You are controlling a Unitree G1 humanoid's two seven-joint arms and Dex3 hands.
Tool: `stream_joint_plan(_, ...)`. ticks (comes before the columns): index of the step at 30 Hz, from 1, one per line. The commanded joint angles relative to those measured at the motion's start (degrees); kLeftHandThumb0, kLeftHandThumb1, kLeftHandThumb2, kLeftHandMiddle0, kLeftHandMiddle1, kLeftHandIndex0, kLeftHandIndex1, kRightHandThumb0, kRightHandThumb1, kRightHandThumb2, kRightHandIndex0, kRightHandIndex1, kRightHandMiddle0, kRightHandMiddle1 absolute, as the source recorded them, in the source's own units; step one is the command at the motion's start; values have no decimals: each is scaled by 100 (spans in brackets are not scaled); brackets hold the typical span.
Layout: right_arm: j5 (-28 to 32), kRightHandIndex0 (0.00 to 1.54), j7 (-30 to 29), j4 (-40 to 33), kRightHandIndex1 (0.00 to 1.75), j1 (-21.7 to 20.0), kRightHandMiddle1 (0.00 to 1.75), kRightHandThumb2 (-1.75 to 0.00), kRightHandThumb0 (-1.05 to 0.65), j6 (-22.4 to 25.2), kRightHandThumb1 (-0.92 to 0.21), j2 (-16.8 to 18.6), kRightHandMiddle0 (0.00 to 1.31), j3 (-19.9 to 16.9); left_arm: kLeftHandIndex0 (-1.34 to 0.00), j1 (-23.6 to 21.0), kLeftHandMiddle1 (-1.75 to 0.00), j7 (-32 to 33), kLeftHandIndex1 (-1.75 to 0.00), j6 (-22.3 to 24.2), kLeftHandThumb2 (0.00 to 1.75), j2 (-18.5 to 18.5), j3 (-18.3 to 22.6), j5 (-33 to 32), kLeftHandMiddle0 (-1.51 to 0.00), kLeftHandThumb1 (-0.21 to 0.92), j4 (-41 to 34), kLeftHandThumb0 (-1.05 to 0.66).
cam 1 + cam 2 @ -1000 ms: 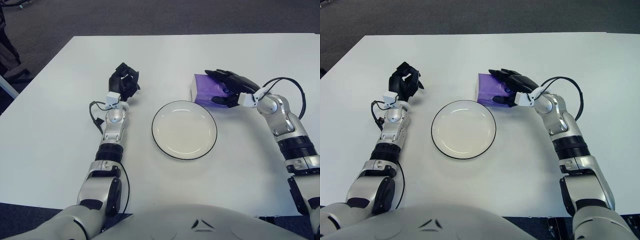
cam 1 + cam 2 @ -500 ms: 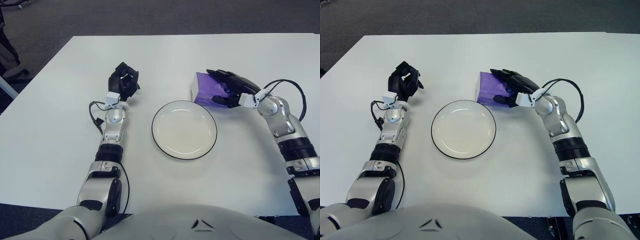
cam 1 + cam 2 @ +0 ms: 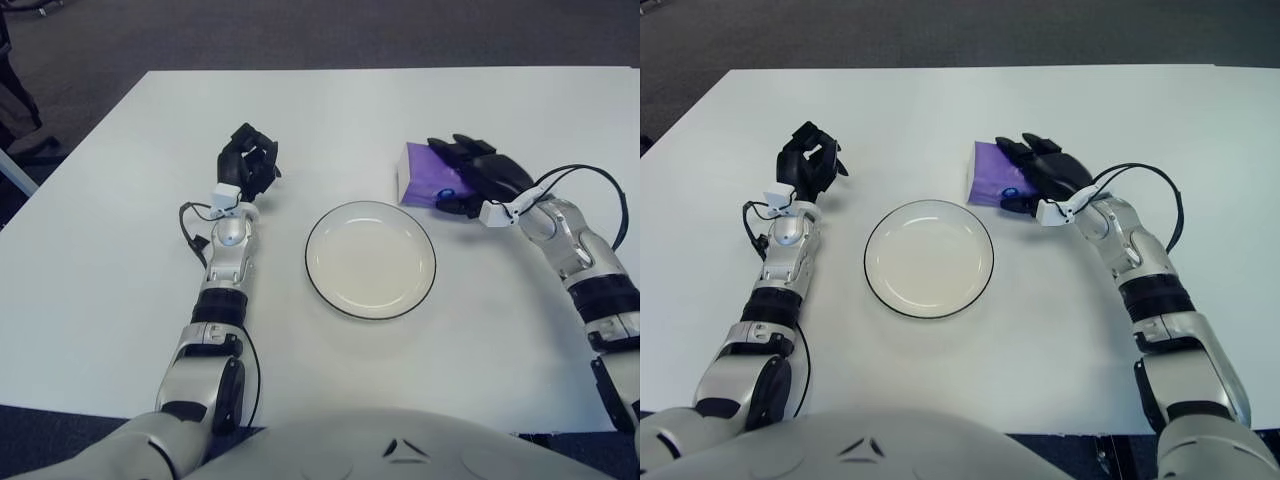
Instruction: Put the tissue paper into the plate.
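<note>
A white tabletop (image 3: 120, 260) carries a round white plate (image 3: 370, 260) with a thin dark rim, lying near the middle, a little toward the near edge. The plate holds nothing.

The tissue paper is a purple pack (image 3: 422, 182), standing on the tabletop just beyond the plate's far right rim, close to it but outside it. One pale narrow face of the pack turns toward the plate; the purple top faces up.

The right hand (image 3: 478, 178) lies over the right part of the pack, its black fingers (image 3: 1038, 152) draped across the purple top and one digit pressed against the near side, but the hand has not yet closed around the pack. The pack sits on the tabletop; it is not raised clear of the surface. The silver right forearm runs back toward the near right corner, with a black cable looping beside the wrist.

The left hand (image 3: 248, 164) shows to the left of the plate, well apart from it, toward the far left part of the tabletop. Its black fingers are curled in on themselves and grip nothing. Its forearm stretches straight back toward the near edge.
</note>
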Motion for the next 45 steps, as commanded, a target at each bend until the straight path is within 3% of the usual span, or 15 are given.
stream_joint_plan(1,-608,45,-480,435,10,-101,25,-70,-78,-64,-92,-232,60,327,-78,1059,-175,-28,-175,-53,32,-234,-15,-53,-93,92,414,-30)
stream_joint_plan(3,-519,41,-548,515,36,-120,42,-58,-66,-152,-92,-235,59,318,-78,1062,-175,-25,-175,-53,32,-237,-15,-53,-93,92,404,-30)
stream_joint_plan(4,-467,32,-572,547,63,-127,81,-48,-55,-197,-92,-237,52,310,-77,1064,-175,-24,-175,-53,33,-238,-15,-52,-93,92,400,-30)
stream_joint_plan(5,-387,26,-582,583,81,-129,107,-43,-48,-260,-92,-234,48,291,-77,1066,-175,-22,-175,-54,33,-239,-16,-52,-93,92,393,-30)
stream_joint_plan(7,-263,17,-591,650,109,-139,127,-36,-42,-374,-92,-238,46,270,-77,1071,-175,-21,-175,-55,33,-242,-17,-51,-93,92,381,-30)
stream_joint_plan(10,-128,16,-579,750,145,-167,134,-34,-20,-543,-92,-282,46,252,-77,1076,-175,-21,-175,-59,33,-246,-16,-52,-93,92,368,-30)
stream_joint_plan(13,20,18,-471,846,161,-212,133,-36,-7,-684,-92,-337,46,226,-77,1080,-175,-24,-175,-63,33,-250,-14,-59,-93,92,357,-30)
stream_joint_plan(19,165,20,-303,951,164,-306,137,-36,-1,-663,-92,-370,46,211,-76,1065,-175,-28,-175,-56,33,-249,-4,-70,-93,92,361,-30)
stream_joint_plan(24,266,36,-427,992,157,-296,165,-81,0,-324,-65,-220,40,91,-76,1068,-175,-30,-175,-58,33,-252,1,-79,-92,92,351,-30)
stream_joint_plan(31,1037,49,-622,1376,171,-291,170,-120,0,-934,-40,-31,44,-190,-76,1072,-175,-29,-175,-57,32,-255,3,-82,-92,92,333,-30)
stream_joint_plan(36,1378,55,-467,1537,174,-376,166,-129,0,-1079,-32,8,50,-293,-76,1068,-175,-29,-175,-54,32,-252,8,-85,-92,92,332,-30)
stream_joint_plan(45,2105,56,-245,1586,175,-513,167,-132,0,-1079,-30,204,50,-644,-75,1061,-175,-34,-175,-57,32,-255,13,-95,-92,92,328,-30)
